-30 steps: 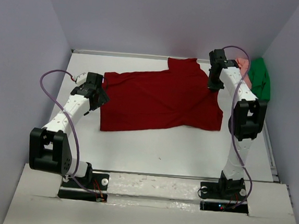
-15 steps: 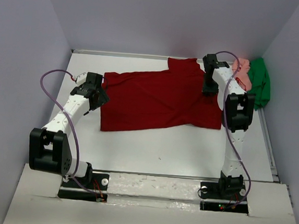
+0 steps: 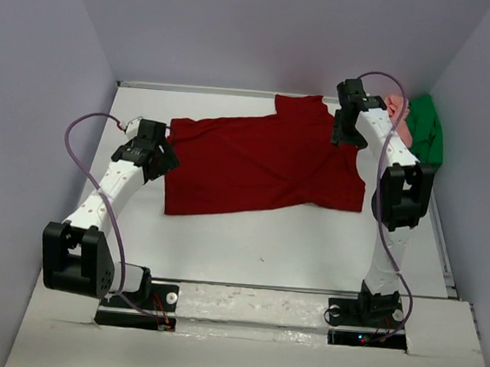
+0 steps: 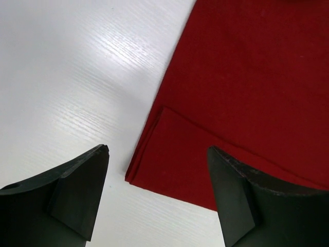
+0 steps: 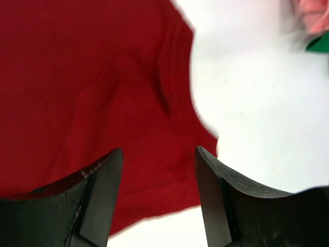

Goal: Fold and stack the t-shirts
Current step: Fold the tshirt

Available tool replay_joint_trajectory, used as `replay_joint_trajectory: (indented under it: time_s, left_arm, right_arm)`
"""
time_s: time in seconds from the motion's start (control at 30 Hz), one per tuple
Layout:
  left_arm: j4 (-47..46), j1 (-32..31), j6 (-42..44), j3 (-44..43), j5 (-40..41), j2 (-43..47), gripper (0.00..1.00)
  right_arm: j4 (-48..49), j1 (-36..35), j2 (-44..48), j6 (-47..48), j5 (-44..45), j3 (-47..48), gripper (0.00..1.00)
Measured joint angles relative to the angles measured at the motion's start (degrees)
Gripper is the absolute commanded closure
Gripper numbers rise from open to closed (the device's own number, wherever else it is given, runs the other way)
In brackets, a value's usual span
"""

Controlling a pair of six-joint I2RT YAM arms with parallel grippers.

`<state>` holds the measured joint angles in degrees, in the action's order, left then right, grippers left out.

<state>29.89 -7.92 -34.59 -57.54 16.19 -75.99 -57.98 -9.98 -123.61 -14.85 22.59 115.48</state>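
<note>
I have the dark red shirt (image 3: 260, 163) spread flat across the middle of the white table (image 3: 309, 241). In the top view it runs from left of centre to right of centre, with one sleeve reaching toward the back edge. The pink shirt (image 3: 396, 111) and the green shirt (image 3: 427, 135) sit bunched together in the upper right of that frame, touching each other. The pink one is partly hidden behind my right arm, and a strip of bare table separates them from the red one.

My left claw (image 4: 157, 154) stands wide open over the near-left corner of the red shirt and holds nothing. Its wrist view shows what the top view cannot: the cloth is doubled over at that corner, with a narrow second layer along the edge.

My right claw (image 5: 158, 152) is also spread open and empty, over the wrinkled right side of the red shirt near its edge. I think its fingers are clear of the cloth, but the wrist view is too blurred to be sure. That view catches only slivers of pink and green in its upper right corner.
</note>
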Motion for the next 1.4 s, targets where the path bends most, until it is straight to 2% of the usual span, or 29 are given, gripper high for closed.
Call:
replay_joint_trajectory:
  time_s: [0.03,0.07,0.1,0.13,0.17,0.33,0.47,0.63,0.9,1.07,1.17,1.2,1.23,1.3,1.4]
  left_arm:
    - [-0.35,0.0,0.59,0.02,-1.01,0.83,0.22]
    - [-0.66,0.0,0.98,0.07,-1.64,1.44,0.3]
    - [-0.92,-0.02,1.2,0.11,-2.54,1.99,0.48]
    - [-1.27,-0.04,1.57,0.31,-3.87,2.91,0.99]
    - [-1.38,-0.13,2.1,0.46,-5.27,3.65,1.0]
    - [-2.21,-0.9,2.69,2.64,-12.09,7.56,1.0]
    - [-4.85,-2.03,2.75,6.23,-19.63,10.88,1.0]
    - [-9.84,-5.64,1.14,8.15,-26.32,6.93,1.0]
    - [-12.26,-8.98,-1.11,9.55,-29.03,-1.46,1.0]
    - [-10.29,-9.14,-1.2,6.8,-25.07,-5.11,0.73]
    - [-8.13,-9.29,-1.73,4.44,-19.1,-5.09,0.46]
    - [-7.43,-9.33,-1.62,3.78,-17.55,-5.14,0.33]
    - [-6.62,-9.33,-1.7,2.84,-15.72,-5.18,0.28]
    - [-5.09,-9.33,-2.23,1.03,-12.44,-5.7,0.25]
    - [-3.21,-9.31,-3.04,-1.51,-6.84,-7.63,0.27]
  right_arm:
    - [0.5,-1.01,2.84,-0.24,-0.57,-2.47,0.4]
    - [0.83,-1.88,4.79,-0.48,-1.05,-4.26,0.48]
    - [1.09,-2.82,6.51,-0.76,-1.53,-5.75,0.65]
    - [2.14,-4.59,9.46,-1.29,-2.36,-9.07,1.0]
    - [2.86,-6.12,11.87,-2.21,-3.39,-11.98,1.0]
    - [7.3,-10.86,20.52,-4.2,-8.0,-25.18,1.0]
    - [9.75,-10.25,23.93,-4.98,-10.71,-32.17,1.0]
    - [12.07,-9.66,23.91,-5.16,-11.76,-34.14,1.0]
    - [13.99,-9.62,22.23,-4.98,-13.33,-34.23,1.0]
    - [15.08,-9.62,21.64,-3.98,-15.8,-34.23,1.0]
    - [15.19,-9.6,21.64,-3.48,-16.52,-34.23,1.0]
    - [15.28,-9.6,21.7,-3.28,-16.79,-34.23,1.0]
    - [15.28,-9.62,21.79,-3.13,-16.92,-34.23,1.0]
    - [15.28,-9.6,22.03,-2.86,-17.09,-34.23,1.0]
    - [15.26,-9.62,22.91,-2.56,-17.07,-34.23,1.0]
